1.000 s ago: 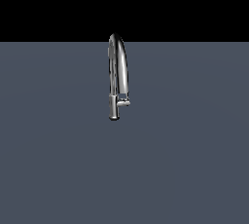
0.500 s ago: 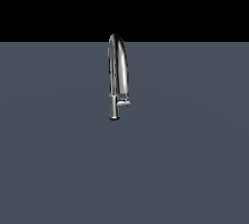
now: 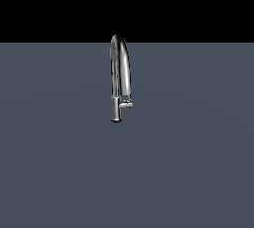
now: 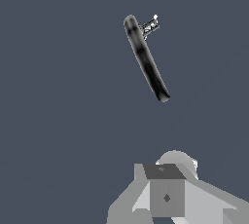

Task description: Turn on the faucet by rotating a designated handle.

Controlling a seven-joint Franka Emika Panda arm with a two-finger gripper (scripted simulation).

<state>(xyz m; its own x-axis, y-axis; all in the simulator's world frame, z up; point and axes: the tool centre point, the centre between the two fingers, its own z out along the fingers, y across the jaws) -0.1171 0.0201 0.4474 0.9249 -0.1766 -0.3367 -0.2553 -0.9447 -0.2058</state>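
Observation:
The faucet (image 3: 122,71) is a slim chrome tap with a tall arched spout, standing upright on the grey floor in the middle of the exterior view. Its handle (image 3: 127,105) is a short chrome stub pointing to the exterior view's right from the lower body. No arm shows in that view. The wrist view looks down on the faucet (image 4: 146,62) as a dark curved bar, with the handle (image 4: 150,25) poking out beside one end. Grey blocky parts of my gripper (image 4: 167,185) fill the picture's edge, well apart from the faucet, and the finger gap is not readable.
A flat grey floor (image 3: 59,162) spreads all around the faucet, under a black background. No other objects are in view.

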